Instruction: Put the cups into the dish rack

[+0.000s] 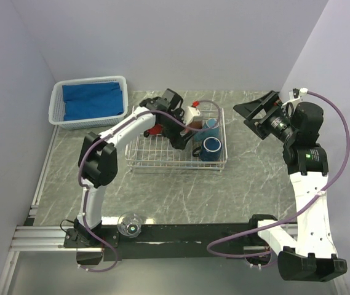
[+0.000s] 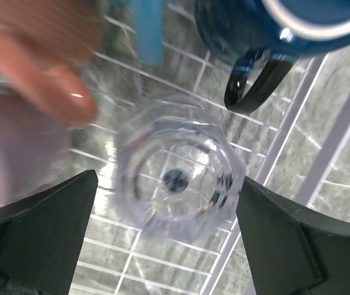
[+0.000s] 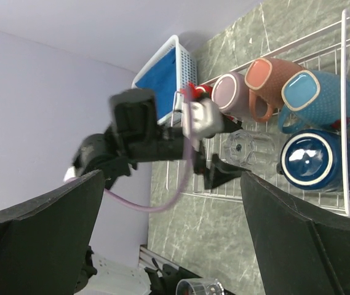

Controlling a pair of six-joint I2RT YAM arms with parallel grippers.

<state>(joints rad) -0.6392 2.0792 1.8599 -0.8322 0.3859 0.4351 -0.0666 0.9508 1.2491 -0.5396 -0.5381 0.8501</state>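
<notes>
1. The left end effector (image 2: 167, 184) points down into the rack (image 1: 175, 167). Its fingers are spread wide on either side of a clear glass (image 2: 178, 184). One finger stands clear of the glass and the other is just beside its base. Nothing is gripped.
2. That glass stands on the rack's wire floor with its mouth down and its long axis vertical. The left wrist view looks straight down onto it.
3. Just beside the glass, at the rack's right end, stands the navy mug (image 3: 310, 161). Its mouth faces down and its handle is turned toward the glass.
4. Three mugs sit close together in a row along the rack's far side: the mauve mug (image 3: 230, 93), the salmon mug (image 3: 276, 74) and the light-blue mug (image 3: 322, 95). The light-blue mug is next to the navy one. Their mouths seem to face down, though how far they tilt cannot be told.
5. The red mug (image 1: 156, 131) is in the rack's left part. Only a patch of it shows behind the left arm, so which way it points cannot be told.
6. A second glass (image 1: 130, 223) is outside the rack on the tabletop (image 1: 181, 196), near the left arm's base. It looks round from above.
7. A white basket (image 1: 55, 104) sits at the far left corner and holds a blue cloth (image 1: 95, 101).
8. The right end effector (image 3: 171, 178) hangs well to the right of the rack. Its fingers are wide apart and hold nothing.
</notes>
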